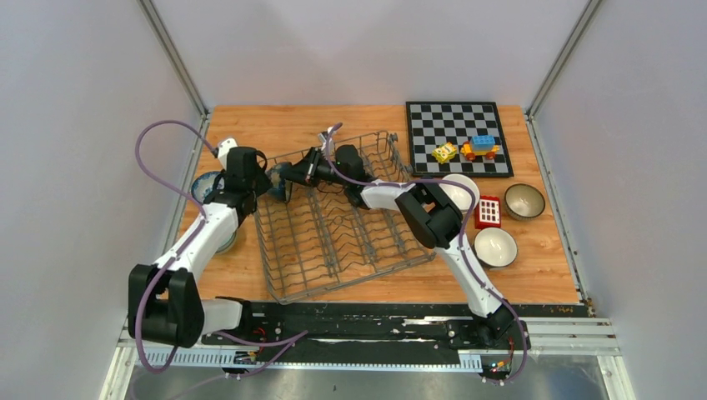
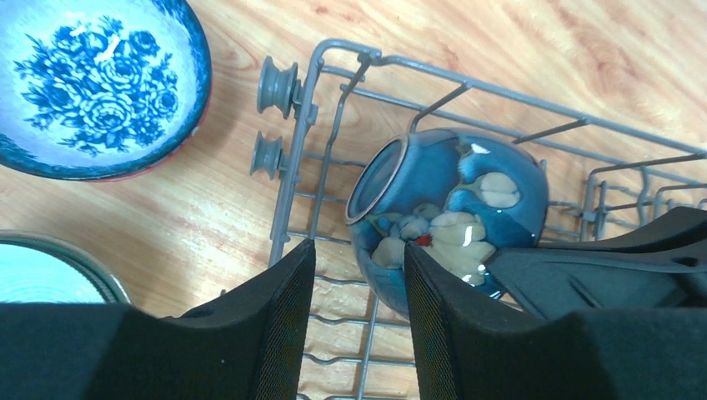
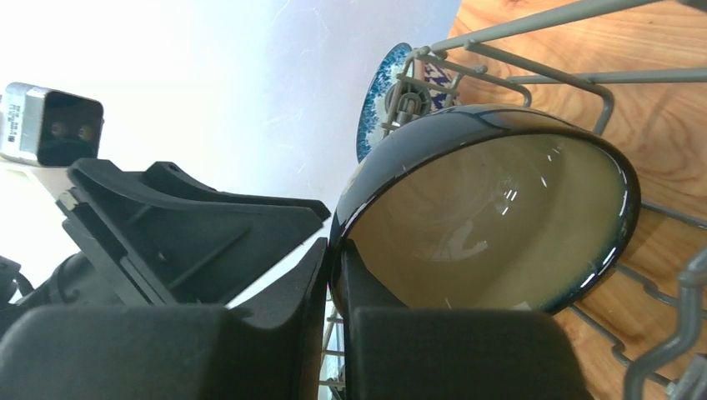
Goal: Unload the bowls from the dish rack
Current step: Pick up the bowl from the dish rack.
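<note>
One dark teal glazed ceramic bowl [image 2: 450, 208], on edge in the far-left corner of the grey wire dish rack [image 1: 333, 242], foot facing left, cream mouth facing right, axis roughly level over the wooden table [image 1: 275, 125]. Right jaws clamped on its rim; left jaws apart, just beside.

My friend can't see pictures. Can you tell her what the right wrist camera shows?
The right gripper pinches the rim of a dark teal bowl with a beige inside, one finger on each side. The bowl stands on edge in the grey wire dish rack on a wooden table, with a blue-and-white bowl showing just beyond.
</note>
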You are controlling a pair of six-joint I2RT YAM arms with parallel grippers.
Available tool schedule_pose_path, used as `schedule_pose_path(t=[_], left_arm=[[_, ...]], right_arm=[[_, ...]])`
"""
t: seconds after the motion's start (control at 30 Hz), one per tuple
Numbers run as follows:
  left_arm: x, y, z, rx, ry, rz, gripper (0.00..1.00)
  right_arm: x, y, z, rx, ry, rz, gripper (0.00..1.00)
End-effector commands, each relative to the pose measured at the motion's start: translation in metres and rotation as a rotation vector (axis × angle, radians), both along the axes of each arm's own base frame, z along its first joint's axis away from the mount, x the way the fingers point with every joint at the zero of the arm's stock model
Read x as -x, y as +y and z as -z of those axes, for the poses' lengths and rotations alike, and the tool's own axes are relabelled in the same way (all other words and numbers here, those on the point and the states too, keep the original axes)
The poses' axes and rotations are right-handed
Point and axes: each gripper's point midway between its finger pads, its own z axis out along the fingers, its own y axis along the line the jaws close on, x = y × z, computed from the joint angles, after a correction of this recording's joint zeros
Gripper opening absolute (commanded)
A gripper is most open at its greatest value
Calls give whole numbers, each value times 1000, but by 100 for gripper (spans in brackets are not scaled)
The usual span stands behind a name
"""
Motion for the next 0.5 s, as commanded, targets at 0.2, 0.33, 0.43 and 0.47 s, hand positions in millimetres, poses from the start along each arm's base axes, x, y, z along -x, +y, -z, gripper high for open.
schedule_pose_path(t=[0.2, 0.33, 0.43, 0.47], left_arm=[[7, 12, -67, 3, -145, -76, 50], [11, 13, -86, 18, -184, -84, 52], [15, 12, -96, 29, -208, -80, 53], [16, 12, -98, 31, -210, -78, 54]], right_arm=[[12, -10, -84, -164, -181, -56, 0], [20, -16, -103, -168, -223, -70, 0], [26, -18, -110, -165, -236, -80, 0], [27, -19, -112, -165, -239, -82, 0]])
